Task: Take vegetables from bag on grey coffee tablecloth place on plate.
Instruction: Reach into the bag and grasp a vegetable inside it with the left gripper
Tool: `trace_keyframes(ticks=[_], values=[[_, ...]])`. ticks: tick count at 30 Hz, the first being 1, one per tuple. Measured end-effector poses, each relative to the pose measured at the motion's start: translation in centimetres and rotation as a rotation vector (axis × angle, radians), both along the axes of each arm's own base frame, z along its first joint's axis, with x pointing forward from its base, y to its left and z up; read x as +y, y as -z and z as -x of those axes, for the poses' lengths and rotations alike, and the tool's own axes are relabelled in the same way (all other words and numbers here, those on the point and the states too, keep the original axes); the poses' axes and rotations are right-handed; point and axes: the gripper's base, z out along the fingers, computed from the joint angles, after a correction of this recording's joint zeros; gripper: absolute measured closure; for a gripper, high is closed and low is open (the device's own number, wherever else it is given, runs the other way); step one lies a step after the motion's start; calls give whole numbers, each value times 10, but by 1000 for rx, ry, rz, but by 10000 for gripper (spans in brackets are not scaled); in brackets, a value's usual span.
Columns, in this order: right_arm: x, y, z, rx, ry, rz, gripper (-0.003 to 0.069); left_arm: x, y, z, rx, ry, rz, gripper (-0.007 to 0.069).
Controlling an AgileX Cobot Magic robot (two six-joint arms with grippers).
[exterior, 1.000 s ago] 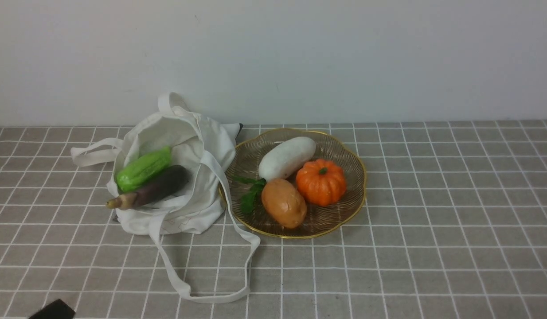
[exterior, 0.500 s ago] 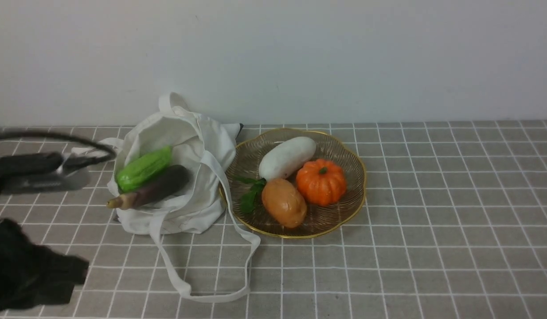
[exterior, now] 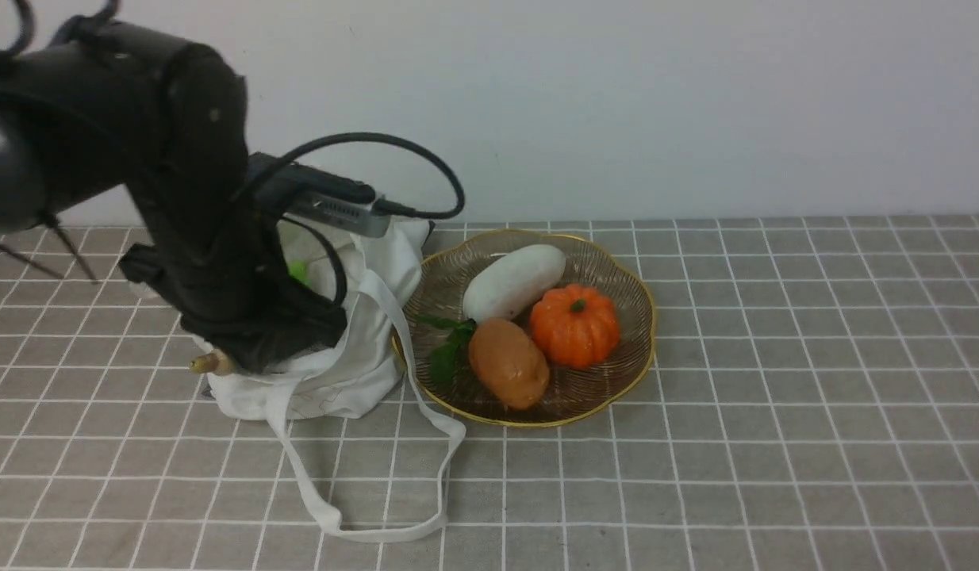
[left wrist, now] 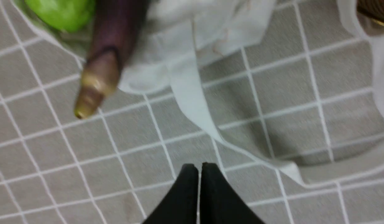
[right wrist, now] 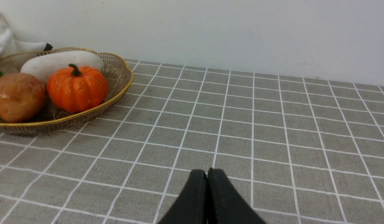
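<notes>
The off-white bag (exterior: 362, 349) lies on the checked tablecloth (exterior: 775, 396), left of the amber plate (exterior: 537, 419). My left arm (exterior: 180, 198) hangs over the bag's mouth and hides most of its contents in the front view. Only the eggplant's tan stem tip (exterior: 208, 364) and a sliver of the green gourd (exterior: 299, 271) show there. In the left wrist view the purple eggplant (left wrist: 111, 46) and green gourd (left wrist: 61, 12) lie in the bag mouth, and my left gripper (left wrist: 199, 168) is shut and empty above the cloth, short of them. My right gripper (right wrist: 207, 172) is shut and empty over bare cloth, right of the plate (right wrist: 117, 90).
The plate holds a white gourd (exterior: 513, 281), an orange pumpkin (exterior: 575, 325), a brown potato (exterior: 508, 363) and a green leaf (exterior: 450, 349). A long bag strap (exterior: 378, 531) loops toward the front edge. A pale wall (exterior: 616, 103) closes the back.
My left arm has swung in from the lower left and moved over the bag, now covering the vegetables in the front view. Nothing else moved.
</notes>
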Motion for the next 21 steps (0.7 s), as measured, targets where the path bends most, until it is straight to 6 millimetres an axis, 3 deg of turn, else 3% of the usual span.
trace_keyframes(ticks=[9,16,18,21], values=[[0,0,0,0,0,0,673,-6,18,-21,-35,36,-80,587],[0,0,0,0,0,0,673,-10,34,-31,-49,54,-80,466],[0,0,0,0,0,0,673,-9,42,-35,-47,67,-111,386],[0,0,0,0,0,0,673,-8,50,-40,-54,75,-147,325]])
